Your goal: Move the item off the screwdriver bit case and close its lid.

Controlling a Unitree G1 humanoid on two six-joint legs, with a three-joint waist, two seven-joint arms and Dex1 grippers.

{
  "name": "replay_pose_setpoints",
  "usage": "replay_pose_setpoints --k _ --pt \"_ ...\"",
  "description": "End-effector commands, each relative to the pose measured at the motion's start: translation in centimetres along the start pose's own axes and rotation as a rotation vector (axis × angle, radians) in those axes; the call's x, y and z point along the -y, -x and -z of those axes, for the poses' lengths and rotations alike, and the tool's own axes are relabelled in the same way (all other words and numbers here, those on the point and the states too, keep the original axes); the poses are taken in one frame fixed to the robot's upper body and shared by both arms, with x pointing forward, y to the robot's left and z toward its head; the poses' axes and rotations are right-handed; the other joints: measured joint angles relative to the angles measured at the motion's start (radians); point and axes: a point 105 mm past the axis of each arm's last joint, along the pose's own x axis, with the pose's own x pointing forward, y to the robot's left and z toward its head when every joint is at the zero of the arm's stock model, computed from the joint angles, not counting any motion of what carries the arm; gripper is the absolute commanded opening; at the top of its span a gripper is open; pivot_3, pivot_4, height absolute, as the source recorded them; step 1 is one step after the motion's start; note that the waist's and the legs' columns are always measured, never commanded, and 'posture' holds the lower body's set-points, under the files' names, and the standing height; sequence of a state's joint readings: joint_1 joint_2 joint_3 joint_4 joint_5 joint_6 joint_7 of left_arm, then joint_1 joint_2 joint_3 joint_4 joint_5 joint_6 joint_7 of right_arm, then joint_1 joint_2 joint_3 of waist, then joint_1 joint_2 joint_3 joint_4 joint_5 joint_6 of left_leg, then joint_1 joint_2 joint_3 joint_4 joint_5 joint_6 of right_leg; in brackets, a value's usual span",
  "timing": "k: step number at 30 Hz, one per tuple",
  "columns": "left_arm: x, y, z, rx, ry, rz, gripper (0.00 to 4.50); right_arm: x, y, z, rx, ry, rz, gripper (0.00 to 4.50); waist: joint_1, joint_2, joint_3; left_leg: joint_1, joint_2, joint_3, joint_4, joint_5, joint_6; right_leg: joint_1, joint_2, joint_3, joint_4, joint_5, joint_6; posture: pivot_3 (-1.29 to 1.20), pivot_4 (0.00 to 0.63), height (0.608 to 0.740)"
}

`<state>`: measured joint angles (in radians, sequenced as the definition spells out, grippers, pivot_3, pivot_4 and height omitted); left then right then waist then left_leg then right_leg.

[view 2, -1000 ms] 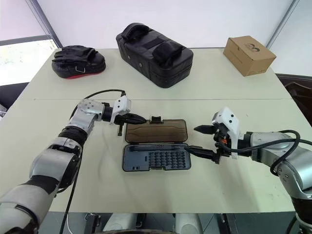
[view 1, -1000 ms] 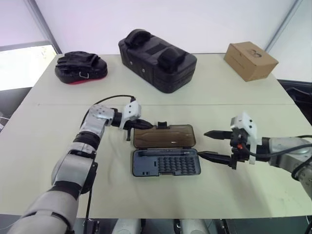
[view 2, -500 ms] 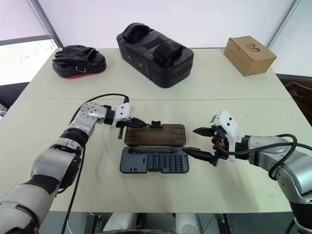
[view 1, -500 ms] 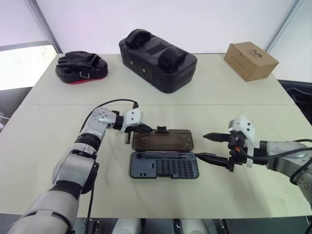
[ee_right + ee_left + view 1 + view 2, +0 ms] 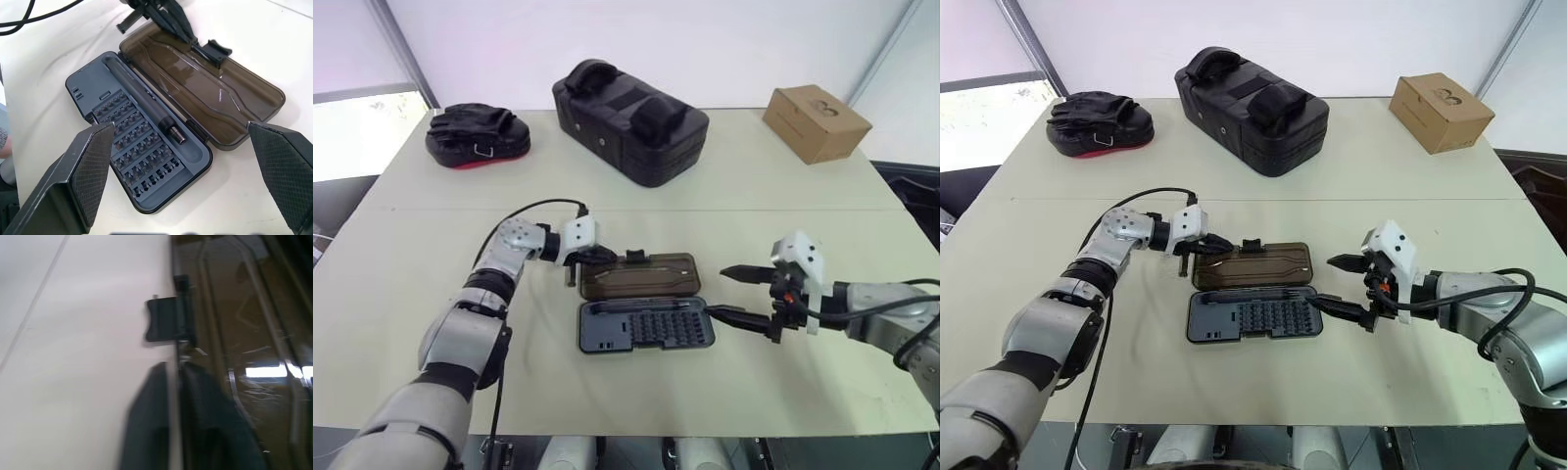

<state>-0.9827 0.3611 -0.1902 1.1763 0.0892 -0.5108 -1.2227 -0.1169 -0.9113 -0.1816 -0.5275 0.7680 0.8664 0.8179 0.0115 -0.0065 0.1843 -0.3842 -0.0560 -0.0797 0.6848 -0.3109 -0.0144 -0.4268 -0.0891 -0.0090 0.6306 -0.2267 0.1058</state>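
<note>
- You get bright, even daylight in the head views; shadows on the table (image 5: pixel 411 284) are soft.
- In your left wrist view everything is blurred, and a white glare streak sits on the lid (image 5: pixel 254 347) just beside the left gripper (image 5: pixel 178 421).

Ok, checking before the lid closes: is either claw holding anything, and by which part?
Right claw: open, nothing. Left claw sits at the lid's far edge beside the clasp tab; grip cannot be told.

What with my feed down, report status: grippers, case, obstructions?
Left gripper at lid far edge by clasp. Right gripper open beside screwdriver bit case. Lid open, nothing on it.
</note>
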Motion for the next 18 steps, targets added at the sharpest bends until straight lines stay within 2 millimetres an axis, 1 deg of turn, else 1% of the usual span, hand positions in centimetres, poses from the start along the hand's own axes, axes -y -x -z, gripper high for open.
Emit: replay_pose_setpoints --k 1,4,5,9,13,15,18 --pt "-0.8 0.3 -0.6 0.002 -0.039 -0.029 2.51 -0.2 -0.1 -0.9 0.034 0.035 -0.003 4.5 0.0 0.0 0.0 0.0 0.0 0.0 0.0 0.0 0.0 0.0 0.0 0.0 0.0 0.0 0.0 0.0 0.15 0.74" --pt "-0.9 0.3 -0.9 0.009 -0.059 -0.031 4.07 -0.1 -0.1 -0.9 0.036 0.035 -0.001 4.5 0.001 0.0 0.0 0.0 0.0 0.0 0.0 0.0 0.0 0.0 0.0 0.0 0.0 0.0 0.0 0.0 0.15 0.74" --pt "-1.0 0.2 -1.0 0.009 -0.069 -0.037 4.45 -0.1 -0.1 -0.9 0.037 0.035 0.0 4.5 0.001 0.0 0.0 0.0 0.0 0.0 0.0 0.0 0.0 0.0 0.0 0.0 0.0 0.0 0.0 0.0 0.15 0.74" --pt "-1.9 0.1 -1.8 0.03 -0.084 -0.092 4.45 -0.1 -0.2 -0.9 0.038 0.034 0.001 4.5 0.001 0.0 0.0 0.0 0.0 0.0 0.0 0.0 0.0 0.0 0.0 0.0 0.0 0.0 0.0 0.0 0.15 0.74" --pt "-3.1 0.7 -3.1 0.072 -0.108 -0.149 4.45 -0.1 -0.2 -1.0 0.039 0.034 -0.002 4.5 0.0 0.0 0.0 0.0 0.0 0.0 0.0 0.0 0.0 0.0 0.0 0.0 0.0 0.0 0.0 0.0 0.15 0.74" --pt "-3.7 1.3 -4.0 0.119 -0.09 -0.155 4.45 0.0 -0.2 -1.1 0.043 0.033 -0.005 4.5 0.0 0.0 0.0 0.0 0.0 0.0 0.0 0.0 0.0 0.0 0.0 0.0 0.0 0.0 0.0 0.0 0.15 0.74" --pt "-4.3 3.0 -6.0 0.243 -0.015 -0.139 4.45 0.2 0.0 -1.4 0.06 0.028 -0.007 4.5 -0.002 0.0 0.0 0.0 0.0 0.0 0.0 0.0 0.0 0.0 0.0 0.0 0.0 0.0 0.0 0.0 0.15 0.74"
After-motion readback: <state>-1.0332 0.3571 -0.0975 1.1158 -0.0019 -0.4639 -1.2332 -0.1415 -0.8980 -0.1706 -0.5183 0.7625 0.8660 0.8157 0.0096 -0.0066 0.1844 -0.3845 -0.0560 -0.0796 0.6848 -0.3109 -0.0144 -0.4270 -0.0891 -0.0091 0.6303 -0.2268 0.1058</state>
